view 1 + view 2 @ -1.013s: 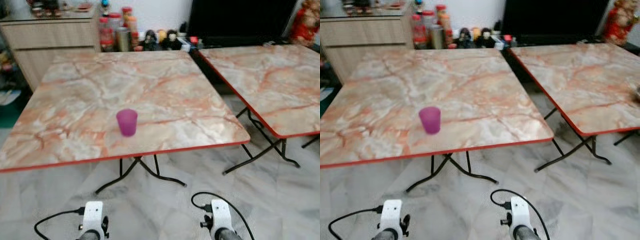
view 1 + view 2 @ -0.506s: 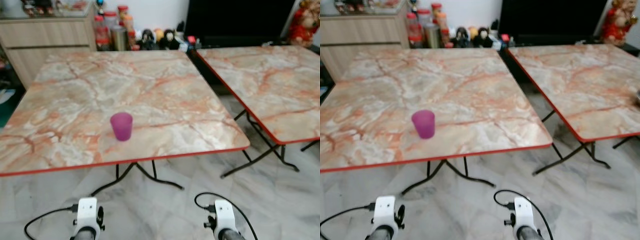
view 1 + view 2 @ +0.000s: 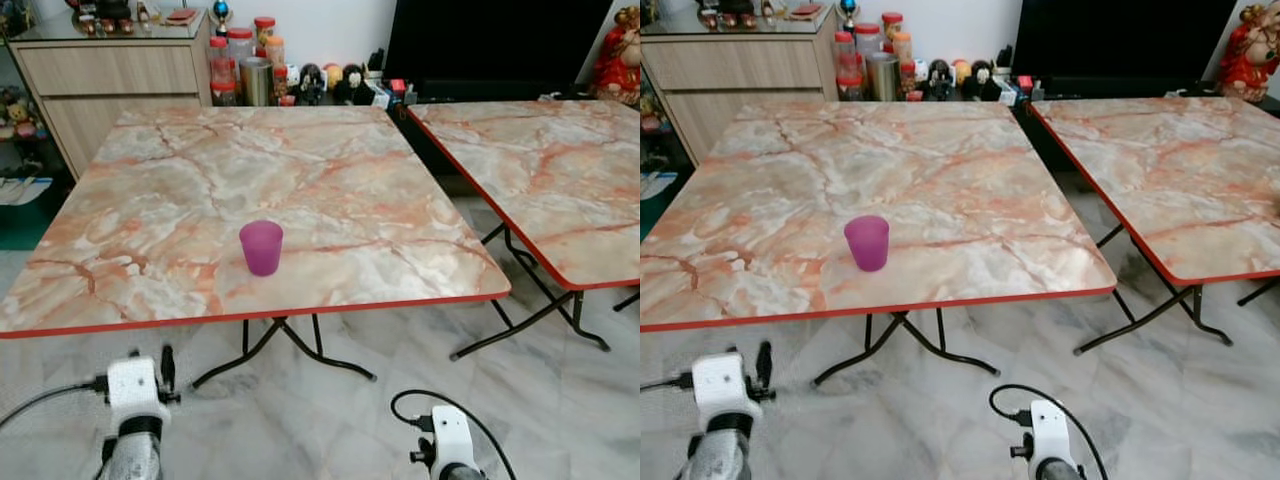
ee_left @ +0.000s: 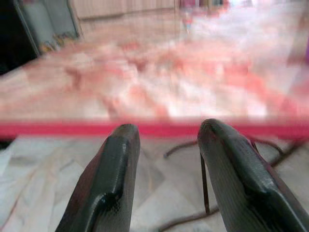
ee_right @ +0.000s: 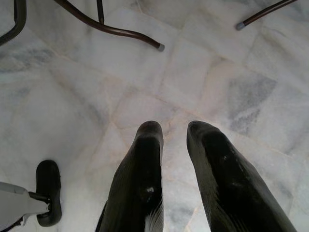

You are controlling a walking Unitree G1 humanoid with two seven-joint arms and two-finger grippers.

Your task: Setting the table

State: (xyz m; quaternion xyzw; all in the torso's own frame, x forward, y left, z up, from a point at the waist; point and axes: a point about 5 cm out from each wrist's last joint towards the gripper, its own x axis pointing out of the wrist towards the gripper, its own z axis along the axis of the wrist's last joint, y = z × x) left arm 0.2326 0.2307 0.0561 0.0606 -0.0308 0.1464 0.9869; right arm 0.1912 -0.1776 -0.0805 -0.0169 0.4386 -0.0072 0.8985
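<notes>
A purple plastic cup point(image 3: 261, 247) stands upright near the front edge of a marble-patterned folding table point(image 3: 330, 190) with a red rim. My left arm point(image 3: 135, 390) is raised below that front edge, left of the cup. In the left wrist view my left gripper point(image 4: 168, 129) is open and empty, pointing level at the red table edge point(image 4: 154, 129). My right arm point(image 3: 450, 455) hangs low. My right gripper point(image 5: 175, 128) points down at the floor, its fingers a little apart and empty.
A second marble table point(image 3: 560, 170) stands to the right across a narrow gap. Behind are a wooden cabinet point(image 3: 120, 80), jars and figurines point(image 3: 250, 75) and a black screen point(image 3: 500, 45). Black folding legs point(image 3: 290, 345) cross under the table on the marble floor point(image 3: 330, 420).
My left arm has lifted and swung out to the left, towards the table's front edge. The view has shifted slightly. The cup stands where it was.
</notes>
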